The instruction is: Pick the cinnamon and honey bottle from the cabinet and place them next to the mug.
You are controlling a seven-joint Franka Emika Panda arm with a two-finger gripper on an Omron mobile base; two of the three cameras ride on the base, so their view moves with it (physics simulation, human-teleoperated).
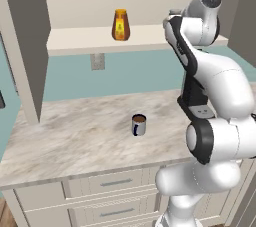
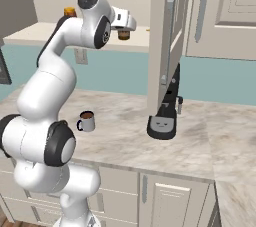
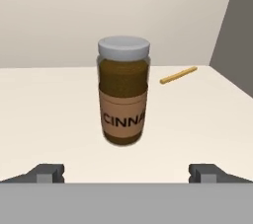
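Hand view is showing us the cinnamon [image 3: 123,97] standing upright on the cabinet [image 3: 44,114] shelf, centred ahead of our tool [image 3: 126,172]. The tool is standing wide open and holding nothing; its two tips are sitting apart at the bottom of the view, with the jar still beyond them. A thin tan stick [image 3: 178,75] is lying on the shelf behind the jar, toward the right wall.

In the left base view the honey bottle [image 1: 120,25] is standing on the same shelf, well apart to the left, and the mug [image 1: 139,125] is waiting on the bench [image 1: 75,136] below, around the middle of its depth.

We are judging this as the approach to the first pick. The risks from here: pushing forward with a tip off-centre could be knocking the jar over or shoving it toward the back wall; closing too high could be catching only the smooth lid, letting the jar slip. On the way out, the cabinet's side panel is close on the right and could be clipping the arm.
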